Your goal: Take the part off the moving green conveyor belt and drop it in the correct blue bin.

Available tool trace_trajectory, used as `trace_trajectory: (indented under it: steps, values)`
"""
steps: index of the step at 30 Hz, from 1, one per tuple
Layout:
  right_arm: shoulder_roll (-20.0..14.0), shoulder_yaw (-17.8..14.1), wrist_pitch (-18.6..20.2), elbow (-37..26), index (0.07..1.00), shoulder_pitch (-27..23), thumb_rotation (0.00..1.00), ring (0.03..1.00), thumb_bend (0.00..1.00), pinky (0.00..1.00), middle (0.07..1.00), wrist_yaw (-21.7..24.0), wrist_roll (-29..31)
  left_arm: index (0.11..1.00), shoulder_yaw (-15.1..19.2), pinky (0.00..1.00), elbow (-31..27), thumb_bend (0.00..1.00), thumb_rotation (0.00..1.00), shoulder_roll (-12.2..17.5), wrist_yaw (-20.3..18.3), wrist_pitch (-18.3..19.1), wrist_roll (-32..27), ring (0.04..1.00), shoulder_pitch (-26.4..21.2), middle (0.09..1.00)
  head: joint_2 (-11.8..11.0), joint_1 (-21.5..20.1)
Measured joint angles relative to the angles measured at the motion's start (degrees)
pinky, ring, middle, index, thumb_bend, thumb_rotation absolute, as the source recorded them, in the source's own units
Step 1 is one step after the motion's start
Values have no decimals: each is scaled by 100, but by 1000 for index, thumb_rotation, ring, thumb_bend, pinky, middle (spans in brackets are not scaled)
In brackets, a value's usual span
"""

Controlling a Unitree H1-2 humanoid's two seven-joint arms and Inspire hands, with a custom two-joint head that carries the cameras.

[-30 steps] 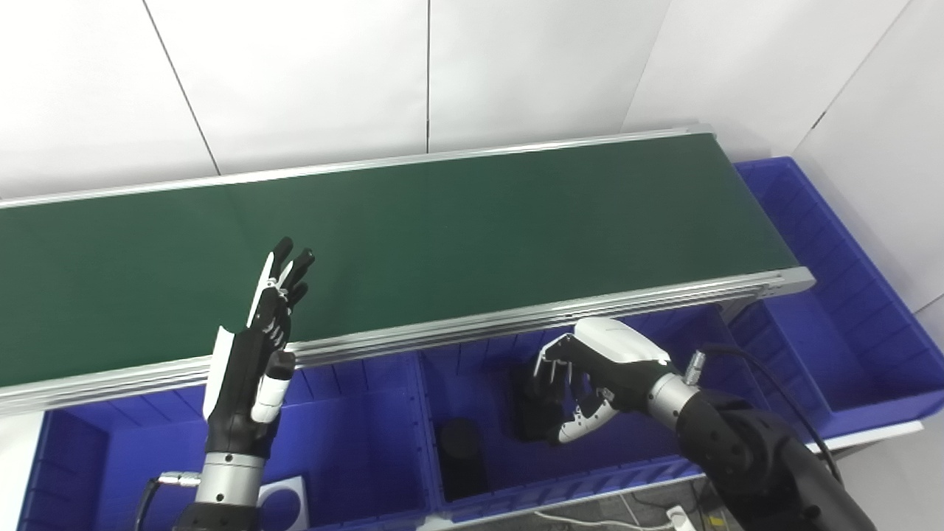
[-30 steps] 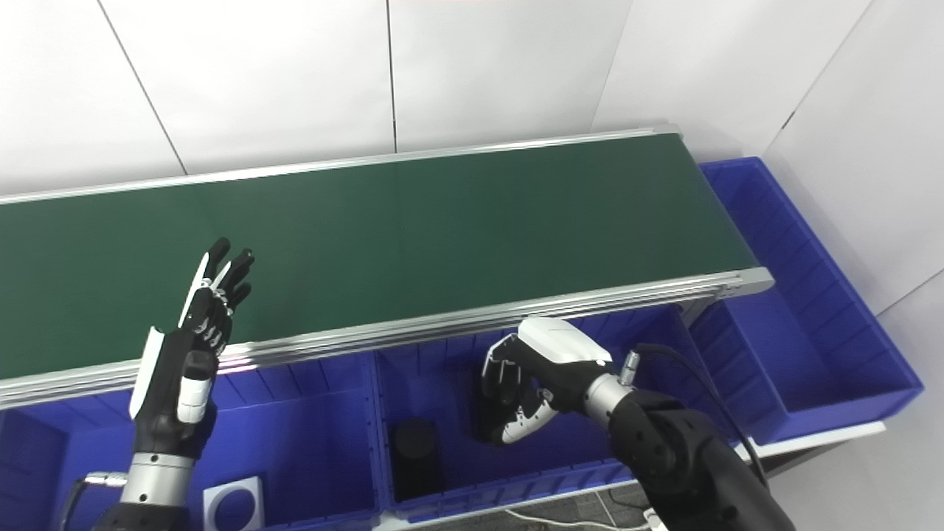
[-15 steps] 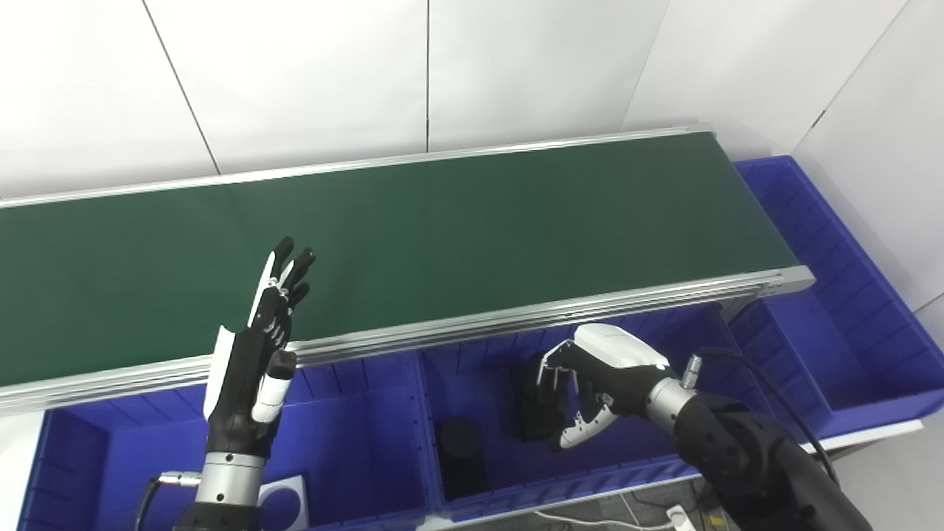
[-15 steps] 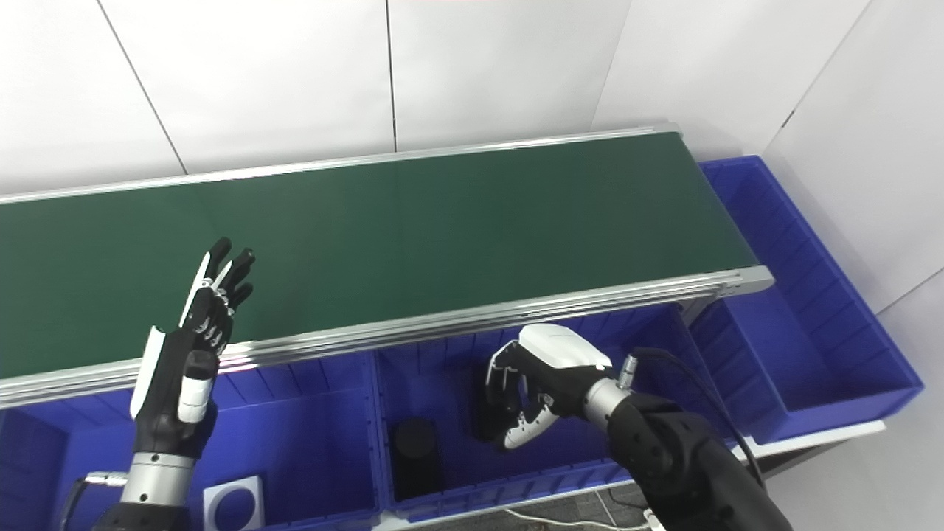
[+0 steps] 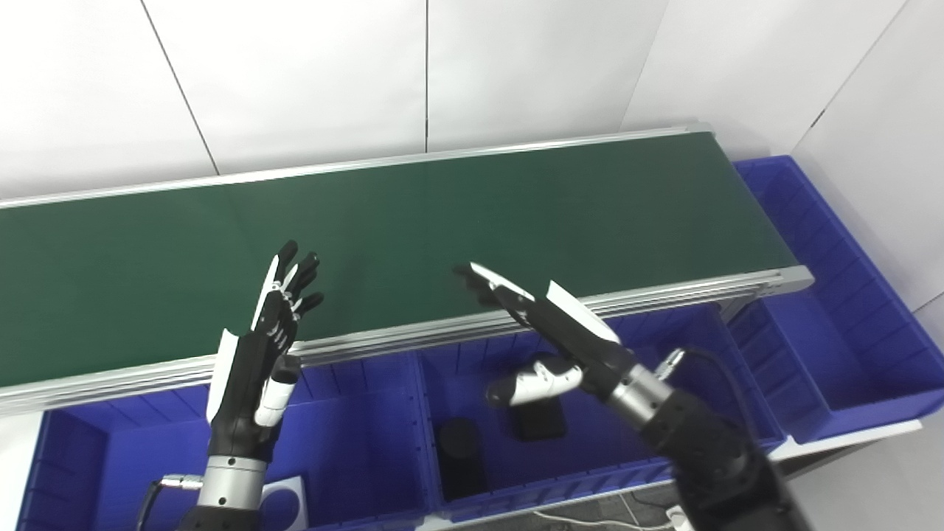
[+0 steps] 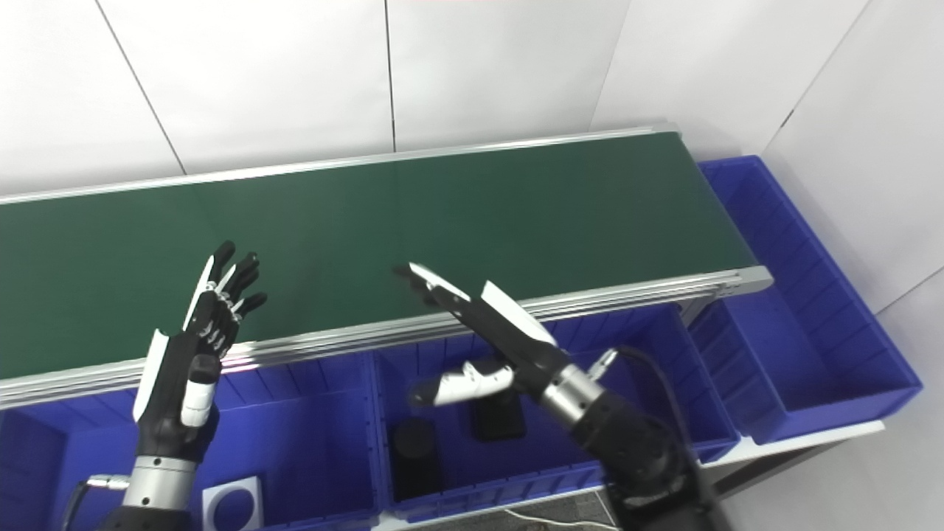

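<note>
The green conveyor belt (image 5: pixel 442 221) carries no part in view. My right hand (image 5: pixel 549 332) is open, fingers spread, raised above the belt's front rail and the middle blue bin (image 5: pixel 590 457). A black block part (image 5: pixel 540 422) lies on that bin's floor, below the hand and apart from it. A black cylinder part (image 5: pixel 459 453) stands in the same bin to its left. My left hand (image 5: pixel 254 361) is open and upright, fingers over the belt's near edge, holding nothing.
The left blue bin (image 5: pixel 354 457) holds a white plate with a round hole (image 5: pixel 284 501). A large blue bin (image 5: pixel 833 310) sits at the belt's right end. The silver front rail (image 5: pixel 664 295) runs between belt and bins. White walls stand behind.
My right hand let go of the black block in the middle bin, opened, and rose up and left above the rail. The block now lies in the bin. My left hand barely moved.
</note>
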Motion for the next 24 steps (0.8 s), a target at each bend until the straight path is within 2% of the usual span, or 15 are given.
trace_trajectory:
  steps: [6, 7, 8, 10, 12, 18, 20, 24]
  values:
    - [572, 76, -976, 881, 1000, 41, 847, 967, 1000, 920, 990, -574, -8, 1000, -104, 913, 205, 719, 1000, -1, 15, -259, 316, 947, 88, 935, -88, 459]
    - [633, 77, -1089, 1027, 1000, 61, 861, 967, 1000, 918, 993, -657, -8, 1000, -114, 916, 247, 708, 1000, -2, 16, -286, 360, 951, 101, 939, -88, 459]
    - [680, 85, -1225, 1186, 1000, 93, 869, 968, 1000, 917, 996, -714, -8, 1000, -121, 918, 283, 703, 1000, -2, 18, -329, 378, 953, 116, 941, -149, 720]
    - [703, 102, -1460, 1378, 1000, 184, 879, 974, 1000, 924, 999, -792, -9, 999, -132, 918, 384, 697, 1000, -12, 26, -457, 387, 954, 150, 944, -158, 783]
    - [701, 98, -1619, 1545, 1000, 234, 905, 985, 1000, 935, 1000, -850, -12, 998, -140, 917, 469, 679, 1000, -15, 35, -540, 403, 958, 179, 951, -246, 1090]
    - [685, 66, -2045, 1956, 1000, 284, 918, 998, 1000, 949, 1000, -1035, 11, 1000, -183, 985, 698, 667, 1000, -16, 53, -788, 512, 981, 222, 962, -343, 1320]
    - [678, 76, -2117, 2019, 1000, 316, 940, 995, 1000, 944, 1000, -1044, 36, 997, -191, 998, 834, 689, 1000, -14, 70, -874, 587, 988, 234, 957, -474, 1486]
    - [651, 94, -2140, 2112, 1000, 403, 960, 988, 1000, 952, 1000, -1074, 93, 985, -186, 1000, 1107, 758, 1000, -13, 126, -1003, 745, 992, 254, 956, -528, 1531]
